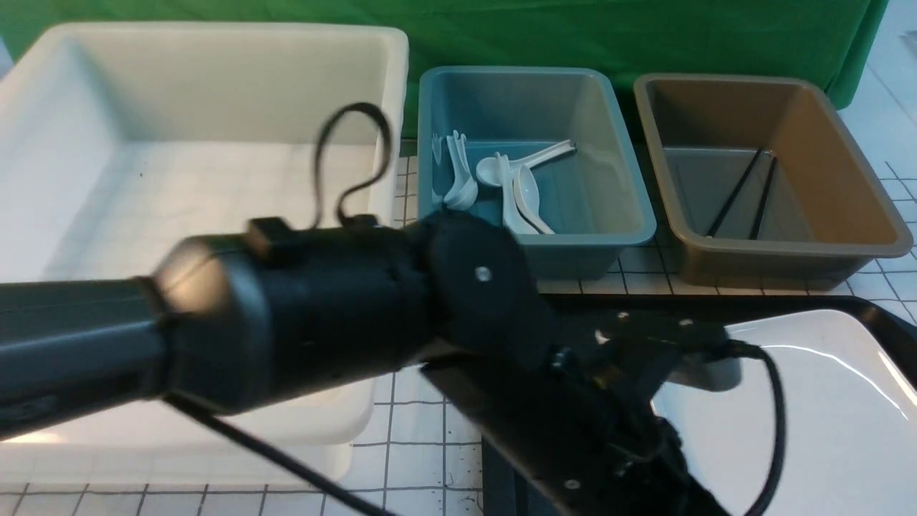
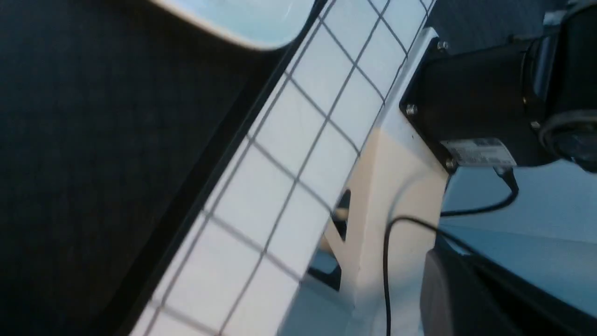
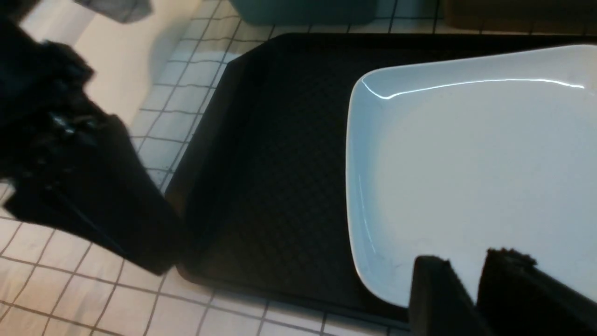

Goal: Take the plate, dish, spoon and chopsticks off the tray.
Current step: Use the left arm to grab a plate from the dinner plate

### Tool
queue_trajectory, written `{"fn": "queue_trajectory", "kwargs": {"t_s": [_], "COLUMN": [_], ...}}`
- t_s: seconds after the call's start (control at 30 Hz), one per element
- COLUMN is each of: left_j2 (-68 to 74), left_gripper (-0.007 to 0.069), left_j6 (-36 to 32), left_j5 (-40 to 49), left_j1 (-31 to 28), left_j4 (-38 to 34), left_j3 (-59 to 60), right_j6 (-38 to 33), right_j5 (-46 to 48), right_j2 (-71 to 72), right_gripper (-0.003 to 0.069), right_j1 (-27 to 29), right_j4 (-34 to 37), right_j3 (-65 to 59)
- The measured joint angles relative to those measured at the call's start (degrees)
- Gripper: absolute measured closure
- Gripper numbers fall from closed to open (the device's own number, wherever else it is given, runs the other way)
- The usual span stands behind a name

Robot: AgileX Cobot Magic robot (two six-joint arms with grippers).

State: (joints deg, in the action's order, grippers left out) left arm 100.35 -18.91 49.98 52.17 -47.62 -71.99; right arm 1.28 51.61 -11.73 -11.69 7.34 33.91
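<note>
The large white plate (image 1: 809, 416) lies on the black tray (image 3: 280, 163), filling its right part. My right gripper (image 3: 468, 259) hovers over the plate's near edge, its two fingers a little apart and open, with the plate's white showing between them. My left arm (image 1: 322, 308) reaches across to the tray's left side. There the left gripper (image 3: 140, 242) is a dark blur by the rim, and its jaws are hidden. Several white spoons (image 1: 516, 190) lie in the blue tub. The black chopsticks (image 1: 741, 190) lie in the brown tub. The dish is out of view.
A big white tub (image 1: 179, 143) stands at the left, a blue tub (image 1: 630, 215) in the middle and a brown tub (image 1: 860, 215) at the right, all behind the tray. A white cloth with a grid (image 2: 280, 154) covers the table.
</note>
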Motion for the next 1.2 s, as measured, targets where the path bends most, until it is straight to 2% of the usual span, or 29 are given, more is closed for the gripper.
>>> {"fn": "queue_trajectory", "kwargs": {"t_s": [0.17, 0.3, 0.4, 0.53, 0.7, 0.83, 1.0, 1.2], "left_j2": [6.3, 9.7, 11.6, 13.5, 14.9, 16.9, 19.1, 20.8], "left_gripper": [0.0604, 0.0547, 0.048, 0.0343, 0.0211, 0.0165, 0.0158, 0.0158], "left_j6": [4.8, 13.6, 22.4, 31.4, 32.7, 32.8, 32.8, 32.8], "left_j5": [-5.4, -11.7, -16.1, -22.0, -27.7, -30.1, -31.4, -34.4], "left_j1": [0.1, 0.1, 0.1, 0.1, 0.1, 0.1, 0.1, 0.1], "left_j4": [4.5, 12.6, 19.7, 25.9, 27.9, 28.1, 27.1, 22.4], "left_j3": [-6.8, -7.6, -7.6, -7.6, -7.7, -7.7, -7.7, -7.8], "right_j6": [-0.4, -0.4, -0.4, -0.5, -0.5, -0.5, -0.5, -0.4], "right_j5": [4.2, 6.3, 6.9, 6.9, 6.9, 7.0, 7.1, 7.9], "right_j2": [0.0, 0.0, 0.0, 0.0, 0.0, 0.0, 0.0, 0.0], "right_gripper": [0.0458, 0.0458, 0.0458, 0.0458, 0.0458, 0.0458, 0.0458, 0.0458], "right_j1": [0.0, 0.0, 0.0, 0.0, 0.0, 0.0, 0.0, 0.0], "right_j4": [0.0, 0.0, 0.0, 0.0, 0.0, 0.0, 0.0, 0.0], "right_j3": [0.0, 0.0, 0.0, 0.0, 0.0, 0.0, 0.0, 0.0]}}
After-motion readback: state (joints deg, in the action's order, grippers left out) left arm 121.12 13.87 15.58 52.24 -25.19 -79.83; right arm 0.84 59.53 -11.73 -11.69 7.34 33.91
